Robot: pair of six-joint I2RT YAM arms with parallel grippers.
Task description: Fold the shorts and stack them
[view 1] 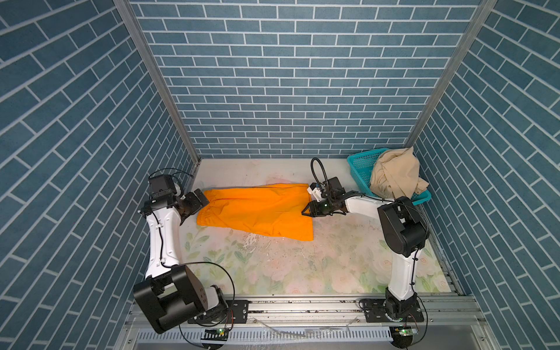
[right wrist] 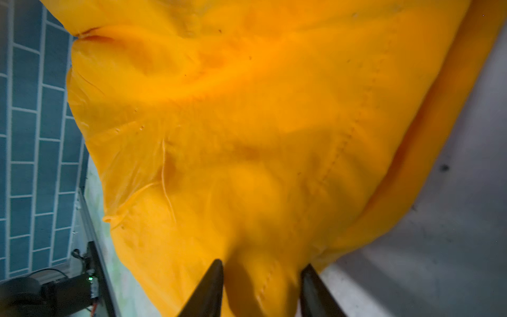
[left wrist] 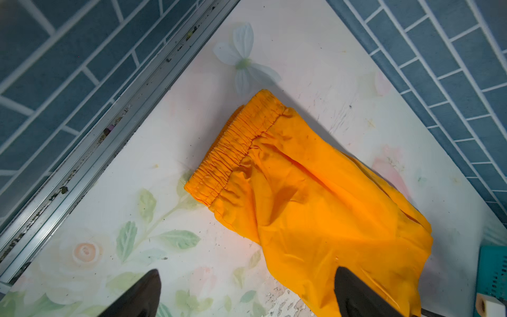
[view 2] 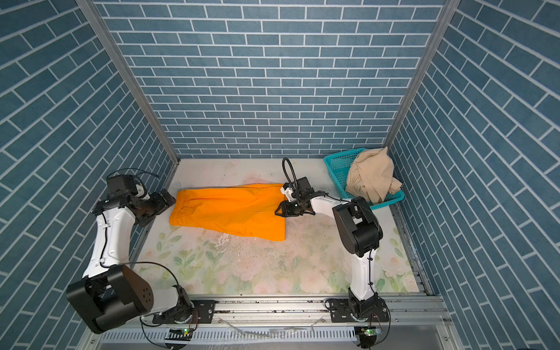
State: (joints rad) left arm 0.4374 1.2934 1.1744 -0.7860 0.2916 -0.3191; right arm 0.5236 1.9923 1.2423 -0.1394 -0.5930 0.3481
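The orange shorts (view 1: 257, 212) (view 2: 230, 212) lie flat across the back of the table, with the gathered waistband (left wrist: 238, 145) at the left end. My right gripper (view 1: 306, 210) (view 2: 278, 211) is at their right hem. In the right wrist view it (right wrist: 262, 288) is closing on a bunched fold of the orange cloth (right wrist: 247, 123). My left gripper (view 1: 198, 200) (view 2: 163, 201) hovers open by the waistband, holding nothing. In the left wrist view, one of its fingers (left wrist: 354, 296) shows over the orange cloth (left wrist: 315, 205). The beige shorts (view 1: 397, 175) (view 2: 372, 175) sit crumpled in the basket.
A teal perforated basket (view 1: 359, 165) (view 2: 335, 165) stands in the back right corner. Blue brick-patterned walls close in the back and both sides. A metal rail (left wrist: 109, 131) runs along the table's left edge, close to the left gripper. The floral table top (view 1: 303, 266) stretches out in front of the shorts.
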